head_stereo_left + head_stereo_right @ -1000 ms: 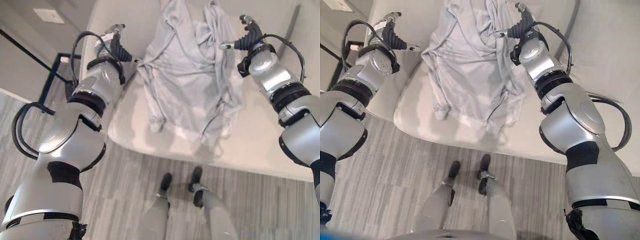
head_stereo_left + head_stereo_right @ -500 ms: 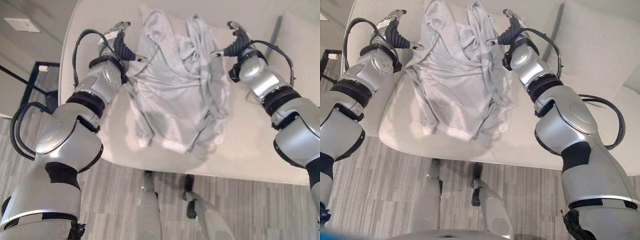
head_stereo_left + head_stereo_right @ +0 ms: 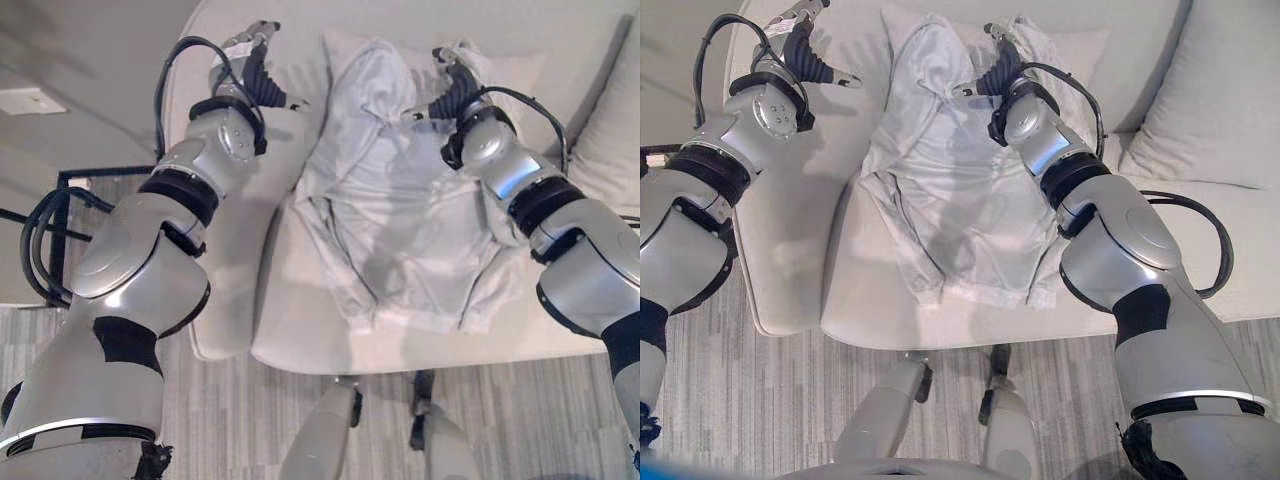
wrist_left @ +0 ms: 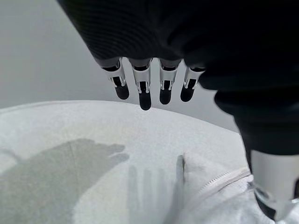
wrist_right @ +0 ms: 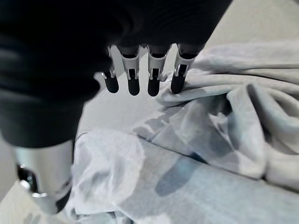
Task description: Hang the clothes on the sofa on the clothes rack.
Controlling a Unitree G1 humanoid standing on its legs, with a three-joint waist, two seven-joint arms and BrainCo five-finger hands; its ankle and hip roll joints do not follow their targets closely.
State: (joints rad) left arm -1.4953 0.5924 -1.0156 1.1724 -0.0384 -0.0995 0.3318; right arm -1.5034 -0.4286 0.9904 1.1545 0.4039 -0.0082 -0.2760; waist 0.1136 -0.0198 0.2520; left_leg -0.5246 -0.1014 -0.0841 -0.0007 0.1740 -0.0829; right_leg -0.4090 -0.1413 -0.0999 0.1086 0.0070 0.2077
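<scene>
Two hands hover over the top edge of a pale grey garment point(image 3: 400, 240) that lies spread flat on the sofa point(image 3: 240, 300), its hem toward the robot and its collar up against the backrest. The left hand point(image 3: 255, 70) sits just outside the garment's left shoulder, above bare cushion; in its wrist view the fingers point(image 4: 145, 95) hang straight and relaxed over the seat with nothing between them and the thumb, and the zipped edge of the cloth lies just past the thumb. The right hand point(image 3: 1000, 65) is over the bunched folds at the other shoulder; its fingers point(image 5: 133, 81) are also straight and spread, tips close above the rumpled fabric, holding nothing.

So the garment rests wholly on the sofa and neither hand has a grip yet.

The risks from here, as I judge them: the left hand is beside the cloth, not over it, so closing where it is would likely pinch only air or cushion. The right hand is above a heap of layered folds, and a pinch there could catch a single loose layer, leaving the garment to slide out or lift lopsided. Uneven grips would let it twist and sag, awkward for hanging later
</scene>
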